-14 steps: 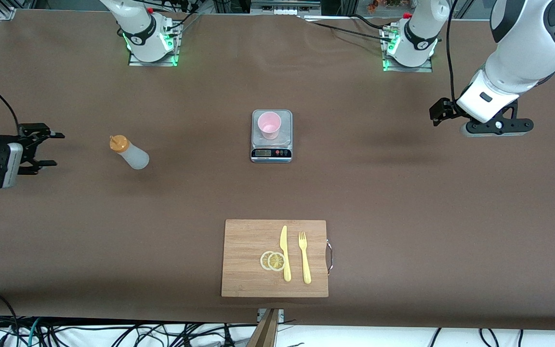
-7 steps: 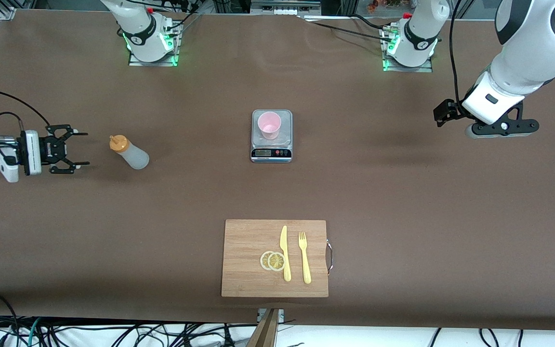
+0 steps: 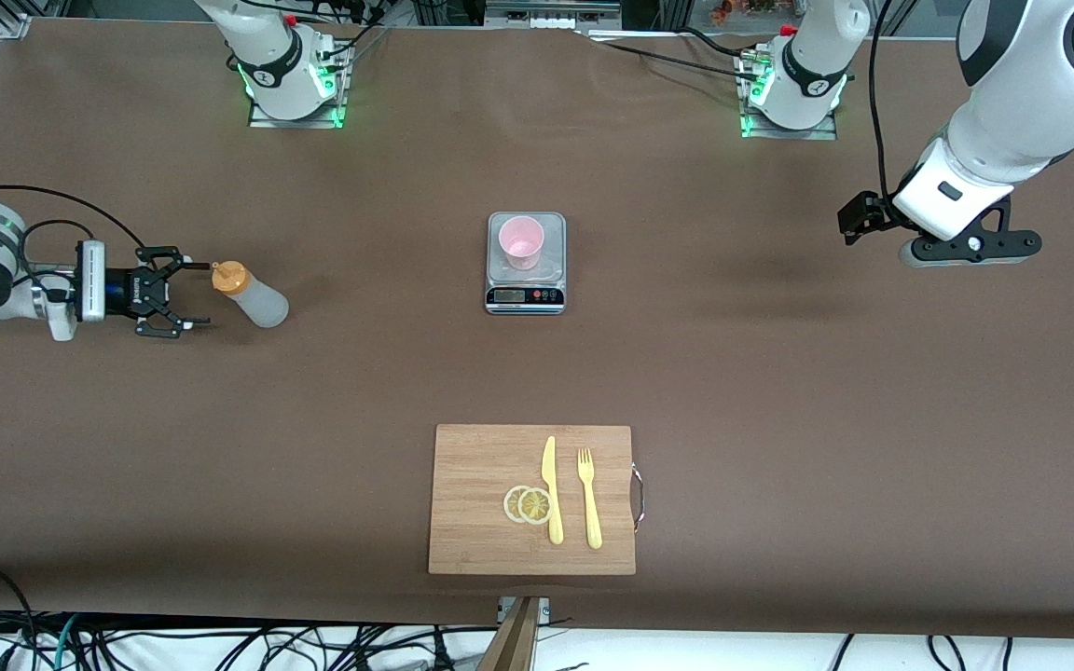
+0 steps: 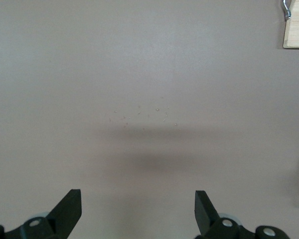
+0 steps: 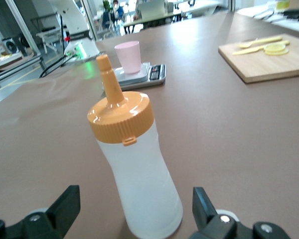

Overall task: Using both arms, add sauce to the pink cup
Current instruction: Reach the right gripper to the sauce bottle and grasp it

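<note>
The sauce bottle [image 3: 255, 298], whitish with an orange nozzle cap, stands upright toward the right arm's end of the table. My right gripper [image 3: 190, 294] is low beside it, open, its fingertips just short of the bottle's body. In the right wrist view the sauce bottle [image 5: 139, 169] fills the space ahead of the open right gripper [image 5: 136, 198], untouched. The pink cup [image 3: 521, 240] stands on a small scale [image 3: 525, 296] at mid-table, and the pink cup [image 5: 128, 56] also shows past the bottle. My left gripper [image 3: 966, 246] waits open over bare table at the left arm's end, with nothing between its fingers [image 4: 70, 204].
A wooden cutting board [image 3: 476, 503] lies nearer the front camera than the scale, carrying a yellow knife [image 3: 552, 489], a yellow fork [image 3: 589, 499] and lemon slices [image 3: 528, 504]. Its corner [image 4: 296, 30] shows in the left wrist view. The arm bases [image 3: 295, 79] stand along the table's back edge.
My right gripper has travelled from the table's end toward the sauce bottle and now stands right beside it, still open. The left arm has hardly moved.
</note>
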You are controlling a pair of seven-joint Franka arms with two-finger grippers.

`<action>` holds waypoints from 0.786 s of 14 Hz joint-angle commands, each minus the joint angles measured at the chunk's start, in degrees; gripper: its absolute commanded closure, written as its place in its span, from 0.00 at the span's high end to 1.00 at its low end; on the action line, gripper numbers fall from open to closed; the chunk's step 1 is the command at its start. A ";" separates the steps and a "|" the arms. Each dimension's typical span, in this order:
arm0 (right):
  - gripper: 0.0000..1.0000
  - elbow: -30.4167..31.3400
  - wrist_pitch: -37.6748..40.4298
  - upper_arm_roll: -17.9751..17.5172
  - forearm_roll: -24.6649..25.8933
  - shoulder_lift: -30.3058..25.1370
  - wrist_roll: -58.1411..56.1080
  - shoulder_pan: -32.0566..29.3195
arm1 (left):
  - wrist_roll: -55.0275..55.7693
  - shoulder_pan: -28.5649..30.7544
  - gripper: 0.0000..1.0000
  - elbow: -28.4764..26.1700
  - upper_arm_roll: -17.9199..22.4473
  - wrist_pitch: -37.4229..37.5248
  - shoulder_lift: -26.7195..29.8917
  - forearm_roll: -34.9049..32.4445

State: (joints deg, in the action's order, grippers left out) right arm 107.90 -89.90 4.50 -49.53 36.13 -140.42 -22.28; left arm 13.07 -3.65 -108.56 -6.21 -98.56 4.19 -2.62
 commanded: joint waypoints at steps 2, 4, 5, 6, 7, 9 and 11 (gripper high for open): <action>1.00 2.41 0.60 -0.73 -3.82 1.66 -6.87 -1.10 | -0.15 0.66 1.00 -0.07 -0.74 0.83 0.55 -0.72; 1.00 2.84 1.39 -0.81 -4.61 2.02 -8.54 -1.10 | -0.15 0.66 1.00 -0.07 -0.74 0.83 0.55 -0.72; 1.00 2.93 1.92 -0.90 -5.49 2.11 -9.16 -1.10 | -0.15 0.66 1.00 -0.07 -0.74 0.83 0.55 -0.72; 1.00 2.93 2.36 -1.08 -6.28 2.19 -9.86 -0.92 | -0.15 0.66 1.00 -0.07 -0.74 0.83 0.55 -0.72; 1.00 3.28 2.71 -1.34 -6.72 2.19 -10.04 -0.75 | -0.15 0.66 1.00 -0.07 -0.74 0.83 0.55 -0.72; 1.00 4.60 2.89 -1.69 -7.95 2.19 -10.57 -0.57 | -0.15 0.66 1.00 -0.07 -0.74 0.83 0.55 -0.72; 1.00 5.83 2.72 -1.78 -8.22 2.19 -12.23 -0.05 | -0.15 0.66 1.00 -0.07 -0.74 0.83 0.55 -0.72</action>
State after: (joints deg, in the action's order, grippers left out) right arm 111.52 -87.37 3.15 -56.18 38.76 -150.24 -22.28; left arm 13.07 -3.65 -108.56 -6.22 -98.52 4.19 -2.62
